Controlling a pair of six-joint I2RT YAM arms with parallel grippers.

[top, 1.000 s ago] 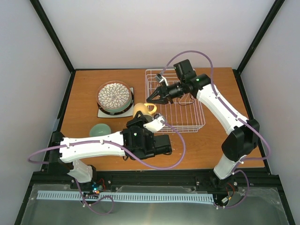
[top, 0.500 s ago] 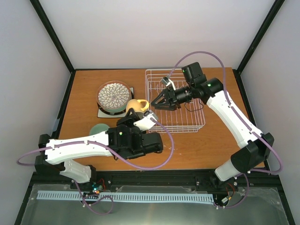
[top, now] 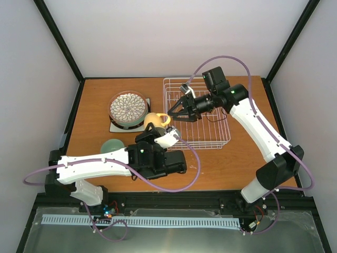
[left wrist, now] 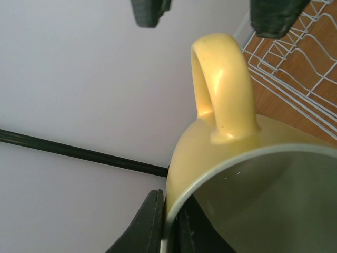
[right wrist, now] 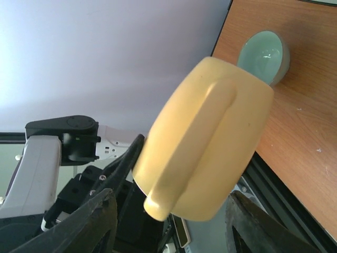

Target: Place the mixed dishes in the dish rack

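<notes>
My left gripper (top: 156,132) is shut on the rim of the yellow mug (top: 156,119), holding it off the table at the left edge of the white wire dish rack (top: 210,138). In the left wrist view the gripper (left wrist: 169,213) pinches the mug (left wrist: 231,158) wall, handle up. My right gripper (top: 174,112) is open, its fingers facing the mug from the rack side. In the right wrist view the gripper (right wrist: 171,203) straddles the mug (right wrist: 205,137) without touching it. A mint-green bowl (top: 112,146) sits on the table.
A stack of round plates topped by the petal-patterned one (top: 128,106) rests on a square white plate (top: 116,127) at the back left. The bowl (right wrist: 263,50) also shows in the right wrist view. Black frame posts and grey walls enclose the table.
The right gripper has opened from shut and shifted slightly around the mug. The left arm has nudged the mug up and left, still gripping it.
</notes>
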